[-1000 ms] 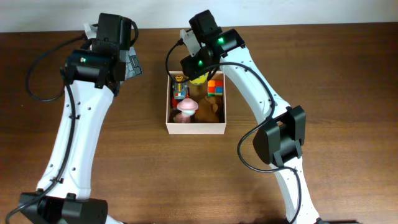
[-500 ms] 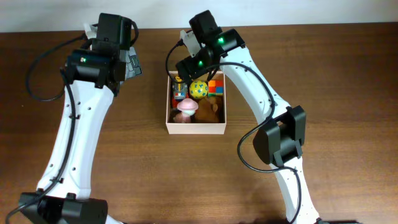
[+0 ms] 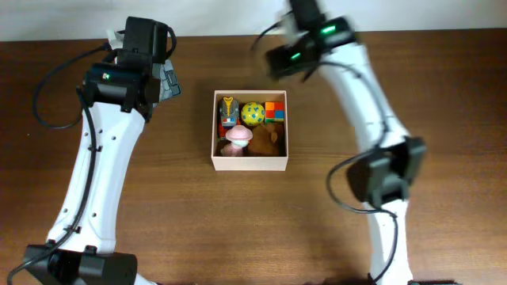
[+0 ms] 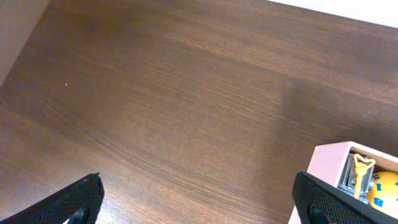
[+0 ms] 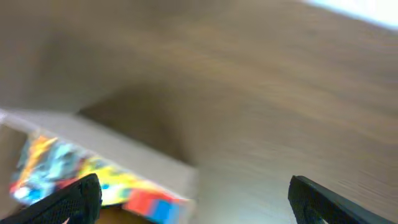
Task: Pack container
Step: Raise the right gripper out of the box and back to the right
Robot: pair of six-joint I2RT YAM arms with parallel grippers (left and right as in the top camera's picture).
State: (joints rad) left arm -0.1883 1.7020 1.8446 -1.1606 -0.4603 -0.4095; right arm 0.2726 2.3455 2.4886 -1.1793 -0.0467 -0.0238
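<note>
**Item: container** [image 3: 249, 165]. A square, shallow, open-topped box with pale walls, which stood on the brown wooden worktop [image 3: 198, 229]. It sat in the middle from left to right, toward the far side, between the two arms.

**Contents, all lying inside the walls:**
- yellow ball [image 3: 253, 113] with dark spots, far row, middle
- orange and red blocks [image 3: 275, 109], far right corner
- small yellow and blue toy [image 3: 228, 111], far left corner, too small to identify
- pink mushroom-shaped toy [image 3: 237, 136], near left
- brown plush toy [image 3: 268, 141], near right

**Left end effector** [image 4: 199, 200]. Fingers stood wide apart with nothing between them. It hung over bare wood to the far left of the container, whose corner showed at the edge of its own camera view.

**Right end effector** [image 5: 199, 200]. Its view was blurred, but the fingers stood apart and held nothing. It was above the worktop, to the far right of the container and clear of it.

**Progress:** judged to be at or near completion.
- Five toys sat in the box.
- No loose toy showed anywhere on the worktop in the overhead view.
- Neither end effector carried anything.
- No lid was visible, so no closing step could be judged.
- Whether further items waited out of frame could not be told.
</note>
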